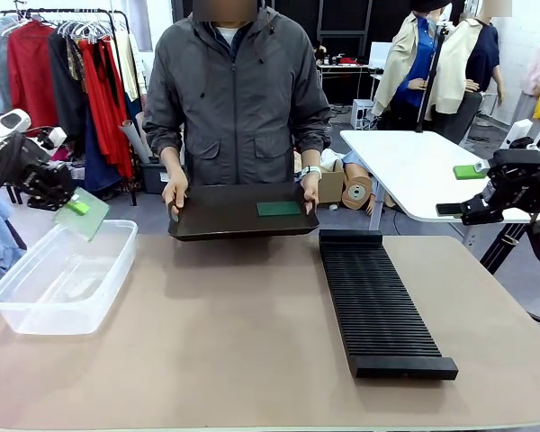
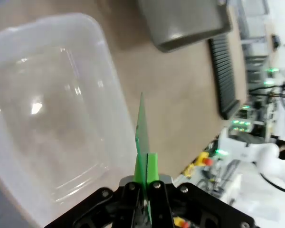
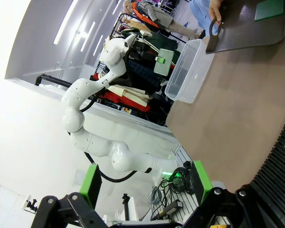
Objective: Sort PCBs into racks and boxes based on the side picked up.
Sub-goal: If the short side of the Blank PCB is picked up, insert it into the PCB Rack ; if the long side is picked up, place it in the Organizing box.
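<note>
The rack [image 1: 382,310] lies near right. Left fingers [image 2: 153,171] pinch a PCB [image 1: 83,213] tilted over the far rim of the box [image 1: 49,315]; released here, it could clip that rim and fall outside. Right fingers [image 3: 201,180] stand open.

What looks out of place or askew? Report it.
Nothing stands out. The left hand holds one PCB tilted above the clear box; another PCB lies flat on the person's black tray; the rack lies flat.
</note>
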Robot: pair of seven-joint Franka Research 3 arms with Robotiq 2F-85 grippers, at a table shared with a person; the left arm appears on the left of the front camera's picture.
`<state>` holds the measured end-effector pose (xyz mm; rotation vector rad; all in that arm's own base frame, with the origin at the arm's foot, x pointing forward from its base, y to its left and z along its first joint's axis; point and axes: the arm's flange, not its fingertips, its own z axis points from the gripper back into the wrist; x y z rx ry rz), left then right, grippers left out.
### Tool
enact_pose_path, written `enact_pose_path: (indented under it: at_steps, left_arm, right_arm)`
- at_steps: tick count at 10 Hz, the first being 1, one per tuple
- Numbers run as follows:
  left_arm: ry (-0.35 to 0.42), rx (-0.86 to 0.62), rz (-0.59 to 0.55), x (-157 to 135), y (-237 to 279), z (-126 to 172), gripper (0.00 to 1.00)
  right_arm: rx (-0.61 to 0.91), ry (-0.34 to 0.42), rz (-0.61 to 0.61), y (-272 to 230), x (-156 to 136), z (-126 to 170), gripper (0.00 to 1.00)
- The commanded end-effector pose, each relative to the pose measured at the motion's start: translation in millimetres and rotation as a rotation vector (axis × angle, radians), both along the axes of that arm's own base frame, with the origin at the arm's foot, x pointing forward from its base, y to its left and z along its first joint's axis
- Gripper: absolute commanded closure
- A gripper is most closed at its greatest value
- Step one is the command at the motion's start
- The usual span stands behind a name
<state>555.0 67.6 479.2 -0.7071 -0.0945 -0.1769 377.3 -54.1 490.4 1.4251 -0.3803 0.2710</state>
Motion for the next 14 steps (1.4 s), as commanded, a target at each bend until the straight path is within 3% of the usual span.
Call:
enact_pose_path:
  at_steps: [1,4,14]
  left_arm:
    - [0.024,0.142,-0.013,2,-9,-5,1.00]
    - [0.045,0.293,-0.047,-2,-21,-20,1.00]
    - [0.077,0.197,0.046,32,-24,-117,1.00]
  right_arm:
    - [0.006,-0.010,-0.002,0,0,2,0.00]
    - [0.006,-0.010,-0.002,0,0,2,0.00]
    - [0.006,-0.010,-0.002,0,0,2,0.00]
